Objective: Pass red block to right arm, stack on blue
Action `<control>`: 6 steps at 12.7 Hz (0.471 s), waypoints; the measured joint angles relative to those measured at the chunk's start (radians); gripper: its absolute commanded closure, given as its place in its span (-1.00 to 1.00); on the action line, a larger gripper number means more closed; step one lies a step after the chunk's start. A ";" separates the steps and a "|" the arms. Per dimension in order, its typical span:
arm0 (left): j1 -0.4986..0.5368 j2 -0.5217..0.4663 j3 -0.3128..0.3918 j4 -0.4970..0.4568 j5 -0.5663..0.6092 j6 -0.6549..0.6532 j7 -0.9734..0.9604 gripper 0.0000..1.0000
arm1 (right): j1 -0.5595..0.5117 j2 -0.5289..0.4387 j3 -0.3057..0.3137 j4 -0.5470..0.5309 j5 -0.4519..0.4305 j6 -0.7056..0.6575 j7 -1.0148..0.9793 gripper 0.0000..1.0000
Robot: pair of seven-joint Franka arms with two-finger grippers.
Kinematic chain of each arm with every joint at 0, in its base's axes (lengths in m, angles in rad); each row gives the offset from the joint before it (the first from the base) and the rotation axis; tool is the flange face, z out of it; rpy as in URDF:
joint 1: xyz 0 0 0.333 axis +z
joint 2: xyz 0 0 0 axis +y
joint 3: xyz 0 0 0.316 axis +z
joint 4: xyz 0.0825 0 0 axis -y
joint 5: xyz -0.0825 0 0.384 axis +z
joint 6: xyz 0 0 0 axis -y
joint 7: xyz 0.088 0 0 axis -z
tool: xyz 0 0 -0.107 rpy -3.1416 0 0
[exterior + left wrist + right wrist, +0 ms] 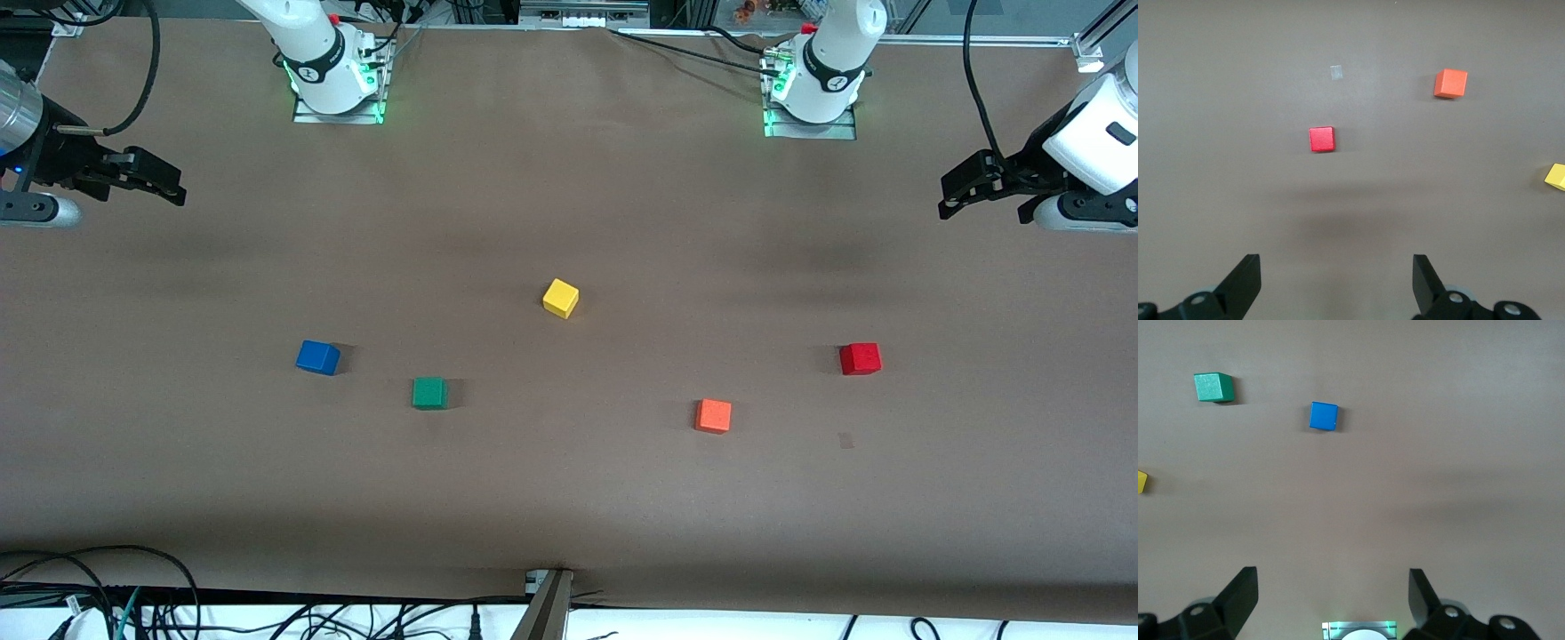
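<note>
Left hand (pixel 949 197) hangs open and empty above its end of the table, closest to the red block (pixel 860 358); right hand (pixel 174 189) waits open, near the blue block (pixel 317 357).

two white franka arms on grey base plates lit green, each with a black joint ring and a red button. the right arm (pixel 307 44) carries a silver wrist cylinder; black cables trail both, ending in black grippers.
</note>
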 measured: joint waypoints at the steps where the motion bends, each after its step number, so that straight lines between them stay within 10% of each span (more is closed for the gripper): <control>1: 0.004 0.000 0.000 -0.002 0.000 0.000 0.000 -1.00 | 0.000 0.000 0.000 0.000 0.000 0.000 0.000 -1.00; 6: 0.007 0.000 -0.002 -0.002 0.000 0.003 0.000 -1.00 | 0.000 0.000 0.000 0.000 0.000 0.000 0.000 -1.00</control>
